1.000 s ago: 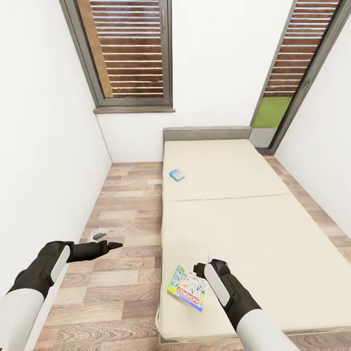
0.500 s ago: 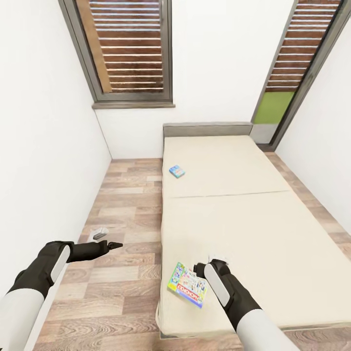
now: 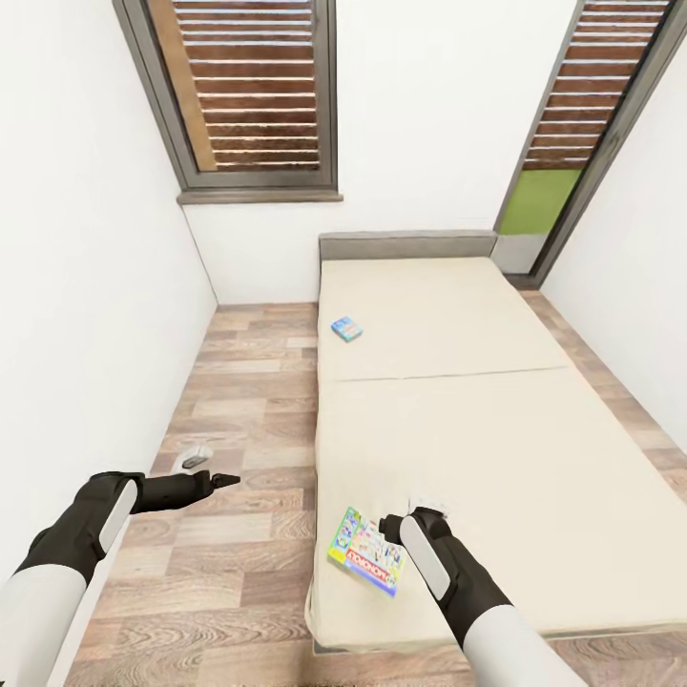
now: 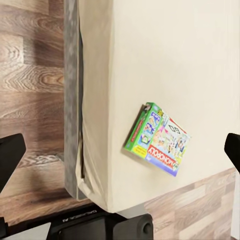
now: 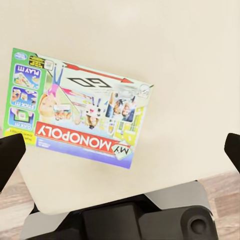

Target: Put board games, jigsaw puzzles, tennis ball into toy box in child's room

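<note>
On the bed's (image 3: 477,420) beige mattress, near its foot corner, lies the white and green board game (image 3: 367,551) with a red banner. It is flat and printed side up (image 5: 80,120), close to the mattress edge (image 4: 159,137). My right gripper (image 3: 391,527) hovers just above and beside it, open (image 5: 121,150), nothing between its fingers. A small blue board game (image 3: 346,329) rests farther up the mattress near the left edge. My left gripper (image 3: 224,479) is open over the floor, left of the bed. The toy box, table, jigsaw puzzles and tennis ball are out of view.
A strip of wood-plank floor (image 3: 248,401) runs between the left white wall and the bed. A small grey part of my left gripper shows against it. Two dark-framed windows (image 3: 253,95) flank the grey headboard (image 3: 405,245).
The whole picture has shifted slightly upward, so the camera moved. Both arms moved with it, and the board games keep their places relative to the bed.
</note>
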{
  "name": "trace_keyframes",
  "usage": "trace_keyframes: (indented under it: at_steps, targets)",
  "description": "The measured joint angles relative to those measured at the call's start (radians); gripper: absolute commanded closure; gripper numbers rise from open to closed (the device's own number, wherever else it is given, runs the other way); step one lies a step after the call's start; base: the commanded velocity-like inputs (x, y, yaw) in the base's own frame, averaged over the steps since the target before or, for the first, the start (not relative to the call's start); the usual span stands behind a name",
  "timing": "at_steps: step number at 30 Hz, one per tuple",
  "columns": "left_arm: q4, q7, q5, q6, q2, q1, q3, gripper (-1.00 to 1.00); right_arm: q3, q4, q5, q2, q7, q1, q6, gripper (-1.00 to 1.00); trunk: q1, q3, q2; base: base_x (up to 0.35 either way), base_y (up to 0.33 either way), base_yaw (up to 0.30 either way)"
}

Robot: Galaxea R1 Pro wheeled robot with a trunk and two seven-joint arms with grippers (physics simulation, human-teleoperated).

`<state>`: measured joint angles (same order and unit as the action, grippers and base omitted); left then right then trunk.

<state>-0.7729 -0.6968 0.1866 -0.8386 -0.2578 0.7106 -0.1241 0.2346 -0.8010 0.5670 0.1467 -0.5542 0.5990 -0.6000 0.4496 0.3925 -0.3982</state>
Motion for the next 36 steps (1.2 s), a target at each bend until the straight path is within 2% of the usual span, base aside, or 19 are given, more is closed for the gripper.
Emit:
trace_keyframes:
  at_steps: [36]
  targets:
    - [0.000,0.000,-0.002,0.002,-0.001,0.000,0.000,-1.00,0.000,0.000,-0.001,0.000,0.000,0.000,0.000,-1.00,0.000,0.059,0.000,0.000,0.000,0.000]
